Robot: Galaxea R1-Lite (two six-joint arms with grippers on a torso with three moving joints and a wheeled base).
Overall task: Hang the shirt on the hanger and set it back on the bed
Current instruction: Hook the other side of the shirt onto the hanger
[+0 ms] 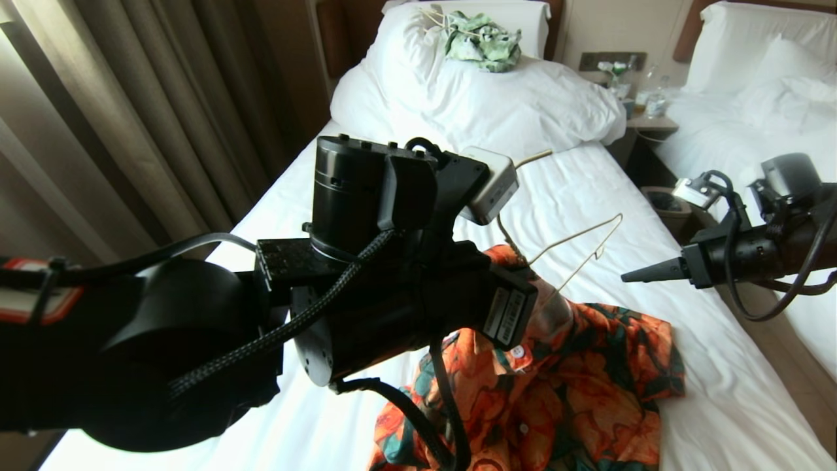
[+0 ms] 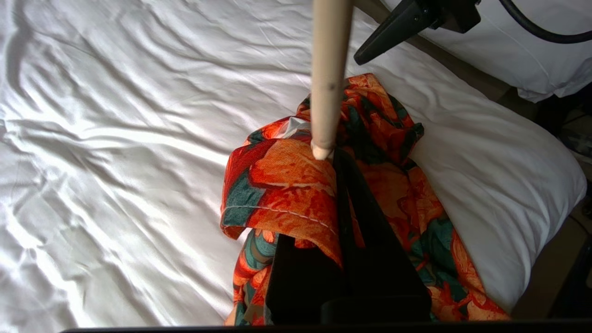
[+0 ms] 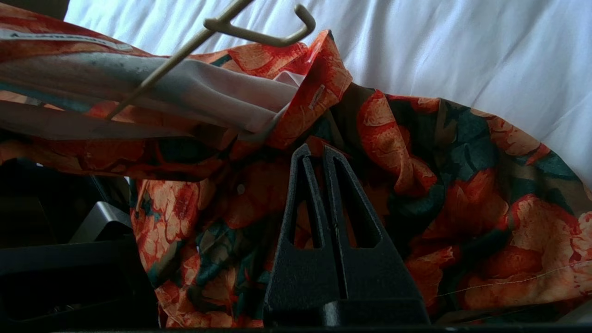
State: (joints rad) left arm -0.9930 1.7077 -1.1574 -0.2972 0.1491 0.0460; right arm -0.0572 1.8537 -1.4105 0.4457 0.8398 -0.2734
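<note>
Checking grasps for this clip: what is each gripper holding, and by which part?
The left gripper is shut on the hanger's neck, below the hook, and the shirt's collar, shirt fabric draped over it. The right gripper is shut and holds nothing.

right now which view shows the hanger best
The head view: the hanger shows its thin triangular frame rising out of the shirt above the bed. The right wrist view catches only one notched end; the left wrist view shows just a thick blurred bar.

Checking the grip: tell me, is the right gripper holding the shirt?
No: in the head view the right gripper hangs shut and empty in the air, apart from the shirt.
</note>
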